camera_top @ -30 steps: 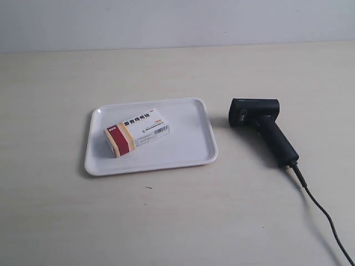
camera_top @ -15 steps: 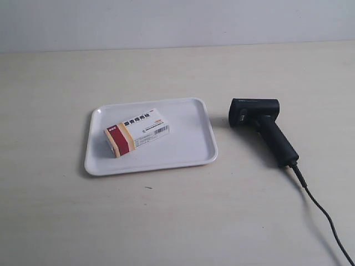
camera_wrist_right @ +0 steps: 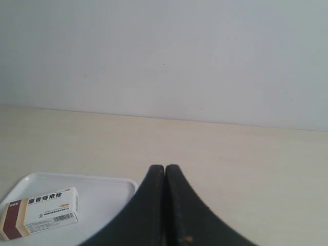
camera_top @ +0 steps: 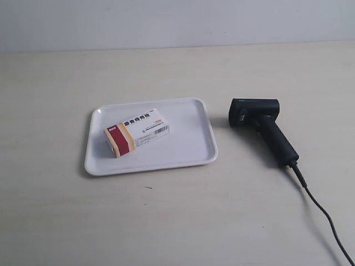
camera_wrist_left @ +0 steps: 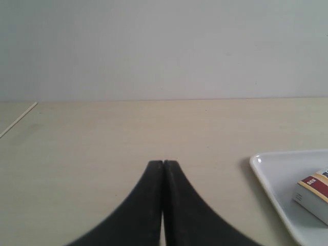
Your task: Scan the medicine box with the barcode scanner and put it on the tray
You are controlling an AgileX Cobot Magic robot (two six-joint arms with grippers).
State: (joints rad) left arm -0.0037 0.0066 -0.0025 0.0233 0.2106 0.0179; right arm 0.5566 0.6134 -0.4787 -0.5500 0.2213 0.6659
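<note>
Nothing moved; medicine box (camera_top: 137,132), Chinese lettering unreadable, lies on tray (camera_top: 199,149).

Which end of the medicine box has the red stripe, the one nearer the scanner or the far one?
The far one: the medicine box carries its red stripe at the end away from the barcode scanner; the nearer end is white with the barcode.

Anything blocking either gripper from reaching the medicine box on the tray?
Nothing visible. The medicine box lies uncovered in the tray; the barcode scanner lies apart on the table beside it. Left gripper and right gripper are shut, with bare table ahead.
</note>
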